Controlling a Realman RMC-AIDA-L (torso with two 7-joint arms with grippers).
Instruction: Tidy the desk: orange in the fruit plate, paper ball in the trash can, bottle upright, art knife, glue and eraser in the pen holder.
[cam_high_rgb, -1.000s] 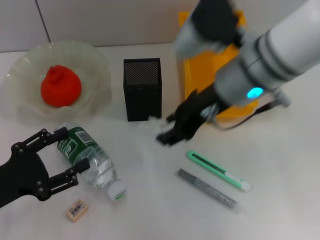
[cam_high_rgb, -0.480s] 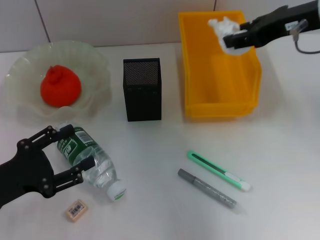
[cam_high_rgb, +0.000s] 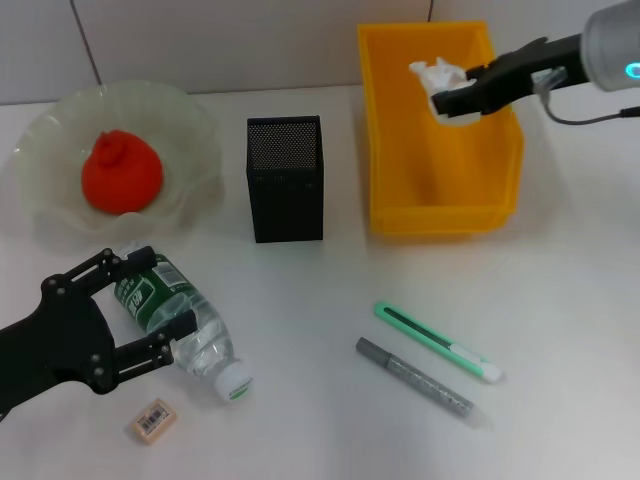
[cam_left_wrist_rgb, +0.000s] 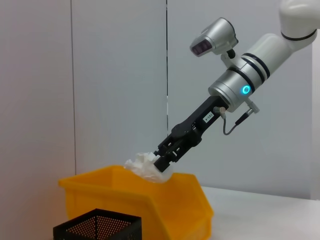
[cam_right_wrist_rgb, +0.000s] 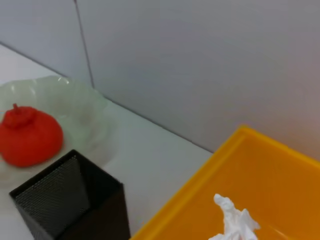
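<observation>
Right gripper (cam_high_rgb: 458, 98): reached in from the right over the far part of the yellow bin, fingers opening to let go of the paper ball.
Paper ball (cam_high_rgb: 437, 77): white and crumpled, up above the trash can's open top.
Trash can (cam_high_rgb: 440, 205): a yellow bin standing at the far right of the desk.
Left gripper (cam_high_rgb: 140, 307): near left, fingers spread wide in the air above the bottle.
Bottle (cam_high_rgb: 185, 326): lay on its side, white cap pointing toward the near edge.
Orange (cam_high_rgb: 121, 172): sat in the fruit plate (cam_high_rgb: 40, 140), far left.
Pen holder (cam_high_rgb: 285, 179): black mesh, upright between plate and bin.
Art knife (cam_high_rgb: 437, 341): green, lay on the desk right of the bottle.
Glue (cam_high_rgb: 414, 378): grey stick, just nearer than the knife.
Eraser (cam_high_rgb: 153, 418): lay near the front edge, by the left gripper.
</observation>
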